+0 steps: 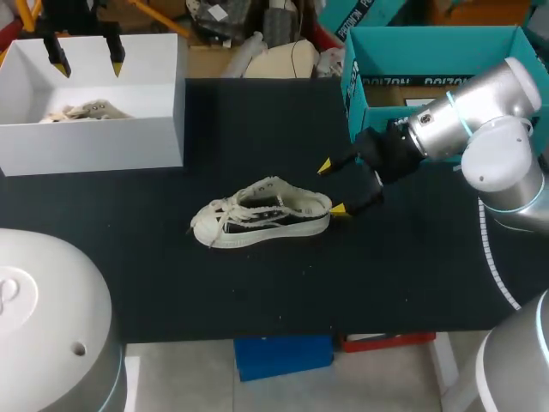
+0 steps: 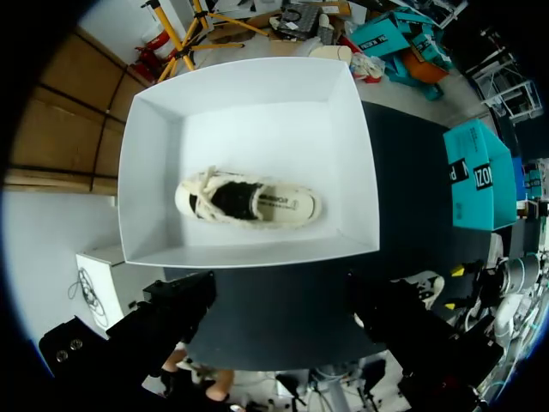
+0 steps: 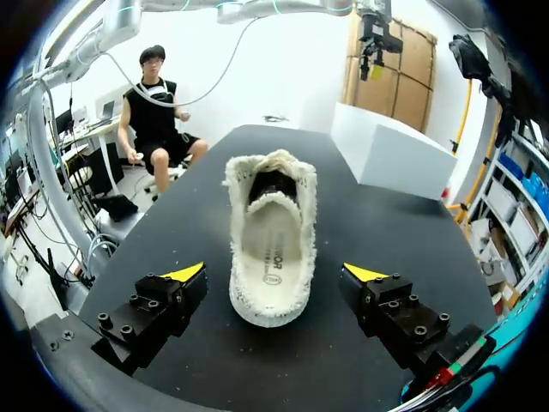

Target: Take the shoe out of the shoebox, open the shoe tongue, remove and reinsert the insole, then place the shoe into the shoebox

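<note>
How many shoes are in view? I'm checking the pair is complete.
2: a shoe on the table at the right end effector, heel toward it; another shoe inside the white shoebox.

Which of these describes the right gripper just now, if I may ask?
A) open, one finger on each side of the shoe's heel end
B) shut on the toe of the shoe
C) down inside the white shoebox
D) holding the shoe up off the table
A: in the right wrist view the right gripper is open, its yellow tips apart on either side of the heel of the shoe, which lies on the table.
</note>
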Motion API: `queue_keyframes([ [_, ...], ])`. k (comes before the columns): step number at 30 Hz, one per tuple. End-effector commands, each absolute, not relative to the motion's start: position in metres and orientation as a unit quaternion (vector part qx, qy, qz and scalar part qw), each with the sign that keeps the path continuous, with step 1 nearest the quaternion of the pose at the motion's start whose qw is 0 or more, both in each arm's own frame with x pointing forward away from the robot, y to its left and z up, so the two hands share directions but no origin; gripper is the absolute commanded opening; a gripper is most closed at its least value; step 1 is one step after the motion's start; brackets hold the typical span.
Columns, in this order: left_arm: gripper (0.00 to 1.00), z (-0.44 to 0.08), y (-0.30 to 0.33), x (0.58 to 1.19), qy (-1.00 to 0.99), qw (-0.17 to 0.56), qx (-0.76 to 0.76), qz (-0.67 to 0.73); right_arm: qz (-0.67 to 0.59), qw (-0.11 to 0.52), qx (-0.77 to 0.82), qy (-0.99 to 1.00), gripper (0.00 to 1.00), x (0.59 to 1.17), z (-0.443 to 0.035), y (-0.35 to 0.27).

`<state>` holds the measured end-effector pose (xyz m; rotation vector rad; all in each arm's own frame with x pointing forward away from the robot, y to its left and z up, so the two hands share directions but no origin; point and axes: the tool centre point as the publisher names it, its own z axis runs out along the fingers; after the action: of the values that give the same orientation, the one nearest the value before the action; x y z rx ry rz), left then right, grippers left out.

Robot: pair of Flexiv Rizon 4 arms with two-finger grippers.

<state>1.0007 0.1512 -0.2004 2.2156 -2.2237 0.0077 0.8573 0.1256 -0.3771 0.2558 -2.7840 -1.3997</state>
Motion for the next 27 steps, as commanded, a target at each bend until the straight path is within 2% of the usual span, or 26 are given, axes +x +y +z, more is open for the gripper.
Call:
queue_keyframes([
  [1, 1.0, -0.2, 0.151, 1.0, -0.708, 0.001, 0.706, 0.001, -0.457, 0.017, 0.086, -0.885, 1.0, 0.864, -0.388, 0.135],
  [27, 1.0, -0.2, 0.151, 1.0, -0.708, 0.001, 0.706, 0.001, -0.489, 0.049, 0.07, -0.868, 1.0, 0.854, -0.427, 0.162],
])
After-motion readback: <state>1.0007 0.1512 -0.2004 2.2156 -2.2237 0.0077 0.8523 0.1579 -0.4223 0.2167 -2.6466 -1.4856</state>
